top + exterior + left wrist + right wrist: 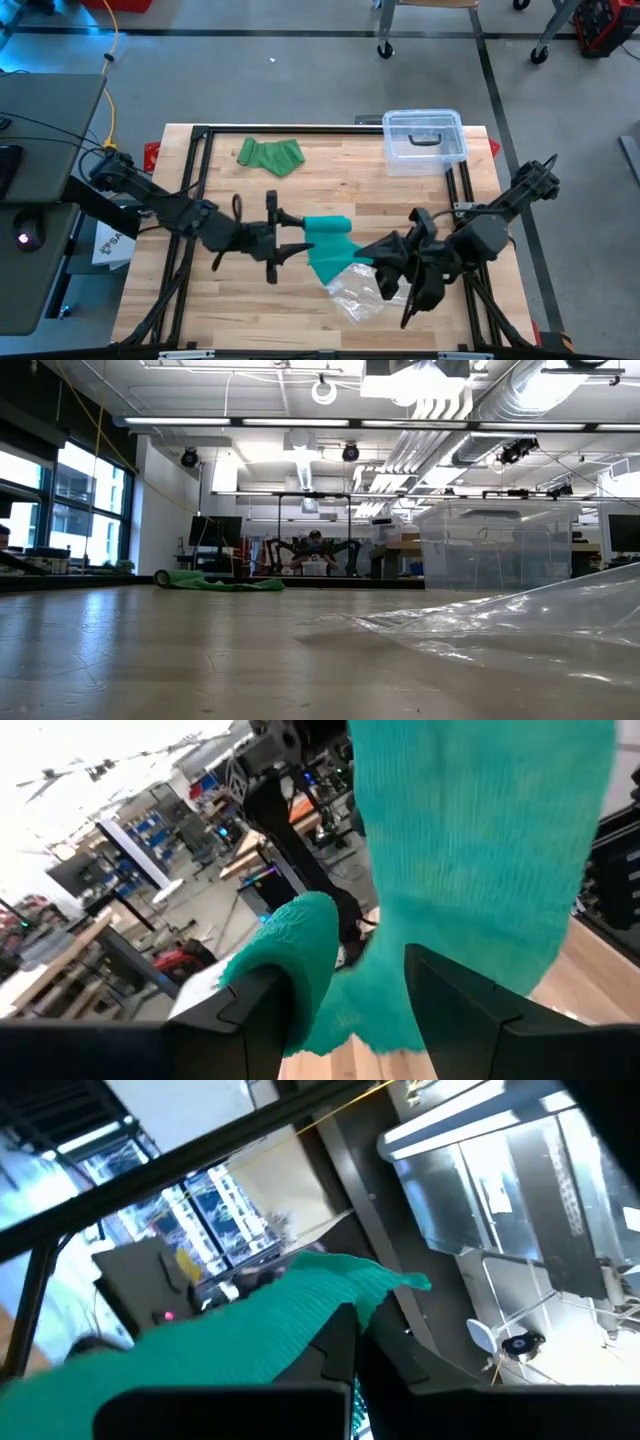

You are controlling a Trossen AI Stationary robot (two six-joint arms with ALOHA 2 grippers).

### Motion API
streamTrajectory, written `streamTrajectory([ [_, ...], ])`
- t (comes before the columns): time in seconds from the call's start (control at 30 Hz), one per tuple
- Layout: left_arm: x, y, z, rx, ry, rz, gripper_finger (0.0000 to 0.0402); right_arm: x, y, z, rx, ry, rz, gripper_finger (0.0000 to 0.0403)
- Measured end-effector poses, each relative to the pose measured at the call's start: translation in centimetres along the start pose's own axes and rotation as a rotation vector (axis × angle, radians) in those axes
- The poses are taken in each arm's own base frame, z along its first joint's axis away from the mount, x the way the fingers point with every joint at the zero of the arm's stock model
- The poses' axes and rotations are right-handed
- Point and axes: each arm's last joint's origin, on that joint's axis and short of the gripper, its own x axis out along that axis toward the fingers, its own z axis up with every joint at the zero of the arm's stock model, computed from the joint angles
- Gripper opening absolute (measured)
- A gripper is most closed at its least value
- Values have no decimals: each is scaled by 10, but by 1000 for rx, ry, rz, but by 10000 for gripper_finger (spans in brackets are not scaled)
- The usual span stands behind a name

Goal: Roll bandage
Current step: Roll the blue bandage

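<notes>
While left end effector (296, 238) is part open at teal bandage (328, 248), right end effector (372, 256) pinches it.

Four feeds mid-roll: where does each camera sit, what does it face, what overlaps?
High: overhead, looking down; both arms, teal bandage.
Low: table height, facing the room; no arm; plastic sheet.
Left wrist: past its fingers, bandage roll.
Right wrist: its fingers pinching bandage.
Shared: high and low show the clear bin and green bandage.

High view straight down, low view level across table (250, 300) (wrists close-up on bandage (480, 870))
</notes>
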Motion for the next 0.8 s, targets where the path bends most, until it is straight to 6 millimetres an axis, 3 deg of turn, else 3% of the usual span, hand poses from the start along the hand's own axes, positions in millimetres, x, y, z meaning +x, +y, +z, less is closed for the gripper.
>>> streamTrajectory([
  [0.2,12,9,-10,-32,26,-28,186,2,-26,8,41,-14,-68,0],
  [0.47,35,-10,-21,-10,61,-40,183,5,-59,8,64,4,-161,0],
  [0.6,44,-18,-25,7,71,-45,162,7,-64,5,60,50,-166,0],
  [0.8,45,-14,-24,11,51,-24,126,8,-59,5,47,72,-126,0],
])
